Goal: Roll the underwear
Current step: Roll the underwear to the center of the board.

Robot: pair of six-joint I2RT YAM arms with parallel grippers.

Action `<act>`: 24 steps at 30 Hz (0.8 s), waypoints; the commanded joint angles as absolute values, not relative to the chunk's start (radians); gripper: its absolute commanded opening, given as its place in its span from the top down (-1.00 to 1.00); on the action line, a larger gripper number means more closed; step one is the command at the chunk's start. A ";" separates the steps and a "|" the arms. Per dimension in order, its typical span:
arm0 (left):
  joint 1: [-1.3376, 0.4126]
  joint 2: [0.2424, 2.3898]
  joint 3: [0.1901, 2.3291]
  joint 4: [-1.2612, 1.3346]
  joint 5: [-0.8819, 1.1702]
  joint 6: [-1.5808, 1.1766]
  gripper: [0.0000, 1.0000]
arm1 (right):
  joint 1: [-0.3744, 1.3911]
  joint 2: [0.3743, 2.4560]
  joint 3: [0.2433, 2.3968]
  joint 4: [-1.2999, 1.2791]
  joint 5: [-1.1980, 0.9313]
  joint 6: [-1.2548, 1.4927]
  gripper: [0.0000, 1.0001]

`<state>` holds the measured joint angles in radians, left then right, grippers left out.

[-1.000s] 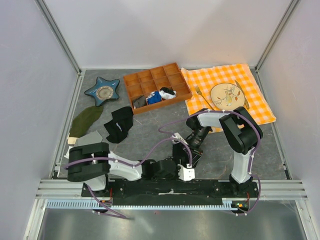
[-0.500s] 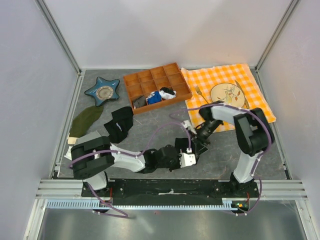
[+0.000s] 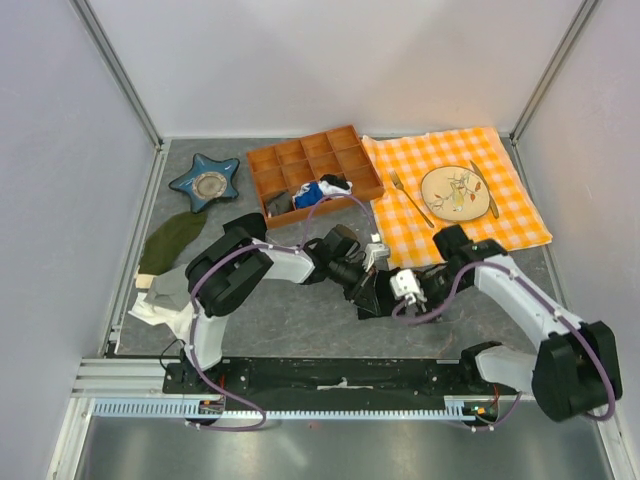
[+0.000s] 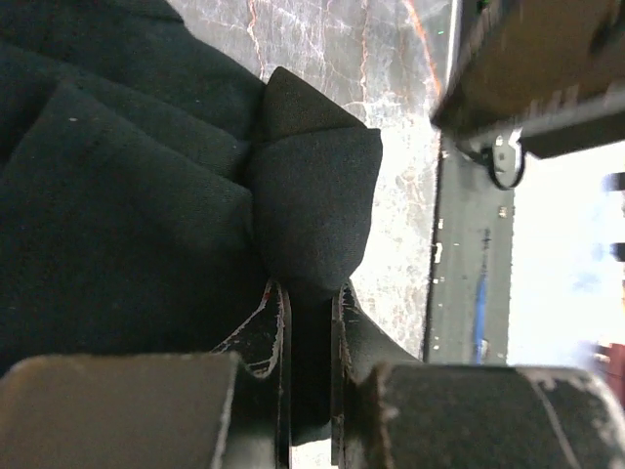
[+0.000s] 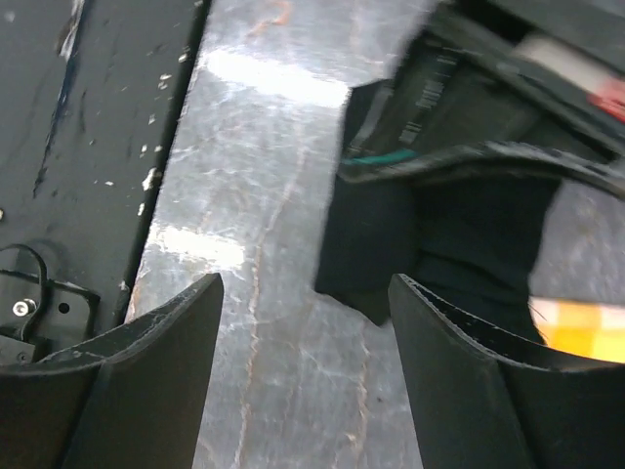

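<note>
Plain black soft-fabric underwear (image 4: 127, 195) is bunched mid-tabletop (image 3: 300, 315), slightly toward the near edge, between the two arms.

Change over the last second:
- The left gripper (image 4: 308, 298) went from wide to nearly closed. It now pinches a puffed fold of the cloth between its fingertips. It moved only a little, staying near the middle.
- The right gripper (image 5: 303, 322) did the opposite, from almost closed to gaping. Nothing sits between its fingers, and the cloth edge lies just beyond them.

Reads as a hand-off: right let go, left has the hold. In the left wrist view the fabric is loose layered folds, not a tight roll, so I'd judge the rolling barely underway. Likely next: right re-grips or pins the free edge while left turns the fold over. Risk: that thin pinch slips out.
</note>
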<state>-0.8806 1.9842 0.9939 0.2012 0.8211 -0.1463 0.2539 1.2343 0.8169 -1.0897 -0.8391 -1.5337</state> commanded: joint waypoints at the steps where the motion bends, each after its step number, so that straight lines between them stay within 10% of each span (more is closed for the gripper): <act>1: -0.853 2.169 0.983 -0.104 0.805 -0.236 0.97 | 0.368 1.093 0.663 -0.797 -0.800 -1.492 -0.55; 12: -0.850 2.139 1.008 -0.040 0.830 -0.310 0.77 | 0.564 1.259 0.565 -0.515 -0.456 -1.353 -0.25; 16: -0.828 2.015 0.902 0.134 0.830 -0.356 0.26 | 0.566 1.344 0.583 -0.564 -0.416 -1.344 0.33; 24: -0.827 1.568 0.620 0.282 0.656 -0.252 -0.18 | 0.558 1.422 0.692 -0.787 -0.607 -1.361 0.53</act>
